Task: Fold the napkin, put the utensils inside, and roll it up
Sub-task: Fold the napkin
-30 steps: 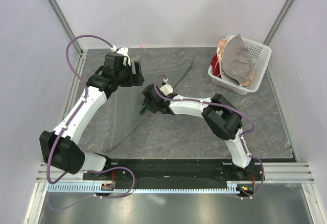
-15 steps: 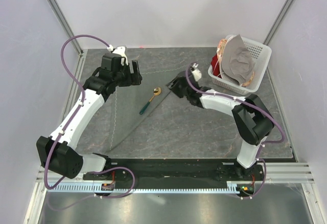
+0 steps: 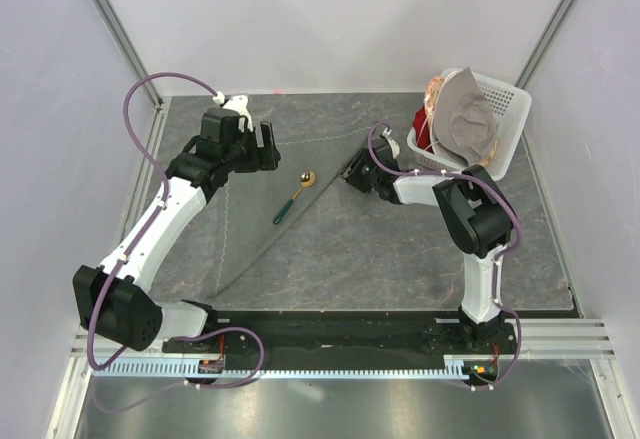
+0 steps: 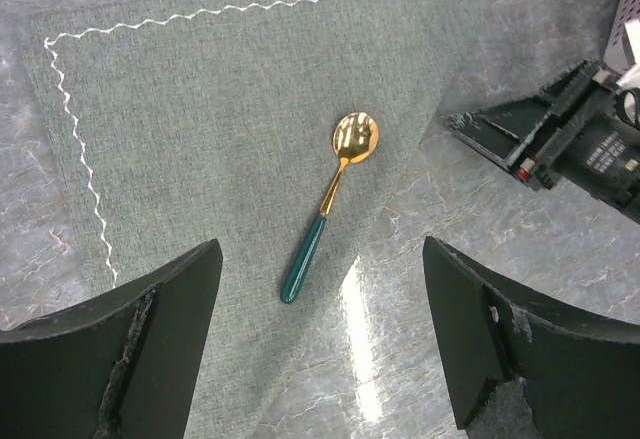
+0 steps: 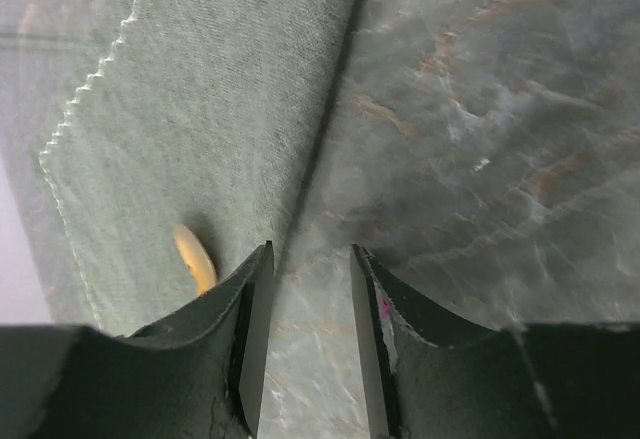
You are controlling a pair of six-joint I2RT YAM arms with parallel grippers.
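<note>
The dark grey-green napkin [image 3: 252, 209] lies folded into a triangle on the stone-patterned table [image 3: 400, 259]. The spoon [image 3: 293, 199], gold bowl and teal handle, rests on it near the folded edge, free of both grippers. My left gripper [image 3: 268, 146] hovers at the napkin's far side, wide open and empty; from its wrist the spoon [image 4: 330, 204] lies on the napkin [image 4: 200, 129] just ahead of the gripper [image 4: 322, 289]. My right gripper [image 3: 350, 171] sits right of the fold, open and empty. Its wrist view shows the gripper [image 5: 311, 259] over bare table, the napkin edge [image 5: 200, 109] and spoon bowl [image 5: 193, 256] to the left.
A white basket [image 3: 505, 109] holding a paler grey-beige cloth [image 3: 465, 119] and reddish items stands at the back right, close behind my right arm. Frame posts and walls enclose the table on three sides.
My right gripper, which was at the spoon on the napkin, has let it go and pulled away to the right toward the basket. The spoon stays lying on the napkin. The left arm barely shifted.
</note>
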